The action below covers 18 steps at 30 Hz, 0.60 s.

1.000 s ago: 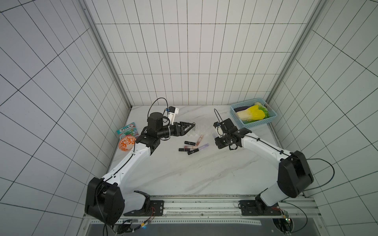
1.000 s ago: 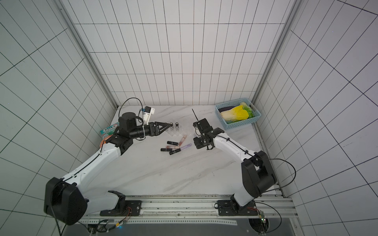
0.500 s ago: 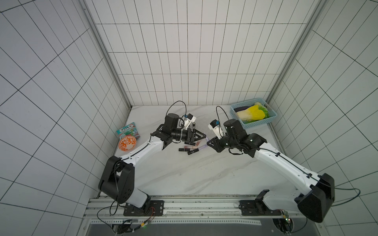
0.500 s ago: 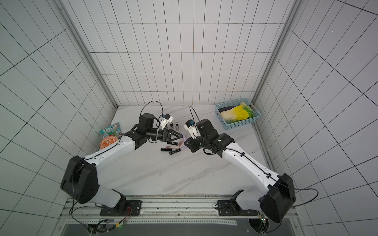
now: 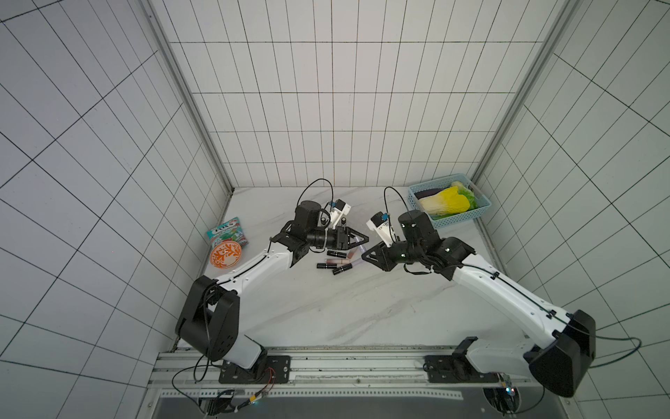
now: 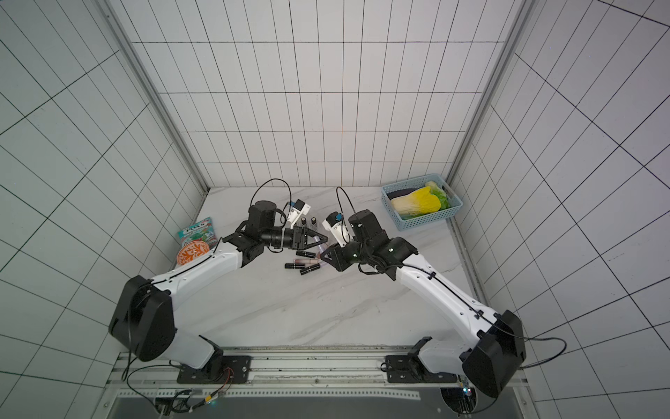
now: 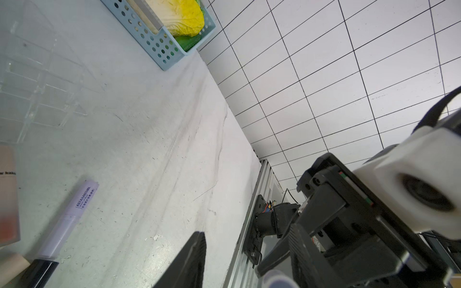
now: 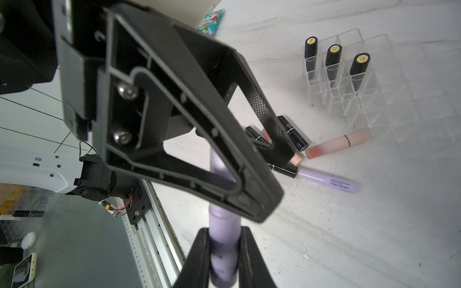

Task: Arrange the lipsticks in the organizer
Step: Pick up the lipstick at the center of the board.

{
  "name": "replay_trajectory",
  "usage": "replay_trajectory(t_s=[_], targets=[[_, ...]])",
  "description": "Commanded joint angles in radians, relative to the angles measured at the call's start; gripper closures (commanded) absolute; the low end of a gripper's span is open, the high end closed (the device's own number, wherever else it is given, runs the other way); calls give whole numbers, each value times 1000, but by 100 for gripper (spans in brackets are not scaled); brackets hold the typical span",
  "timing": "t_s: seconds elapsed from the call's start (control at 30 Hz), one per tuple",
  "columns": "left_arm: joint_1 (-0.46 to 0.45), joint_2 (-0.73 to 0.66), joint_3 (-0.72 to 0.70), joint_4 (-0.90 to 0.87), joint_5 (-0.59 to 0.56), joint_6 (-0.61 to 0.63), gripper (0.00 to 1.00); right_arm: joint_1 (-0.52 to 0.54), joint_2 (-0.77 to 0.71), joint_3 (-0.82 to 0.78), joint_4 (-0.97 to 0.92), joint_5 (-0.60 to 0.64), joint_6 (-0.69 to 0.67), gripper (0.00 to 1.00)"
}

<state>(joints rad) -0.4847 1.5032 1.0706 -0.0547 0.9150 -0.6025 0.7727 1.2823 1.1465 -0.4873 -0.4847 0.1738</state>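
Where the marble table meets the front rail: both arm bases sit near the corners, and a broad bare stretch of marble lies beyond them.
Side edges: tiled walls close in on both sides. An orange bowl and a mint packet sit by the left wall.
Loose lipsticks: a small scatter lying flat mid-table, made up of black tubes, a pale pink tube and a black-capped lavender tube.
Right gripper: clamped on a second lavender lipstick, held clear of the marble just beside the scatter.
Left gripper: jaws parted, straddling the far end of that held lipstick.
Organizer: a clear stepped grid of square slots just behind the scatter. Three black lipsticks stand upright side by side in one row.
Far right corner: a light-blue basket holding a cabbage, well apart from the work.
Hard to make out: the organizer nearly vanishes against the marble in both top views. In the right wrist view, a left finger partly hides the far end of the held lipstick. Whether a left pad touches it cannot be told. The left wrist view's edge cuts off the pink tube.
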Motion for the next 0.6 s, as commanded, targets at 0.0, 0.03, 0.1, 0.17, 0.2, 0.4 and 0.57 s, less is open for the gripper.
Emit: replay_trajectory(t_s=[0.0,0.03,0.1,0.17,0.2,0.4,0.57], targets=[[14,-41,-6,44,-27,-3,53,4,-14,-24,18,-19,7,87],[17,-44,-9,44,-26,-3,56,4,-15,-24,18,-12,6,87],[18,-47,-10,44,-24,-5,62,4,-17,-24,16,-4,3,87],[18,-46,-9,44,-19,-8,70,4,-17,-20,16,2,2,87],[17,-46,-9,44,-15,-8,73,4,-16,-20,16,5,0,87],[17,-44,-8,34,1,-2,85,2,-14,-15,13,24,-3,87],[17,-50,-2,12,18,10,50,-11,-21,-13,12,33,-5,88]])
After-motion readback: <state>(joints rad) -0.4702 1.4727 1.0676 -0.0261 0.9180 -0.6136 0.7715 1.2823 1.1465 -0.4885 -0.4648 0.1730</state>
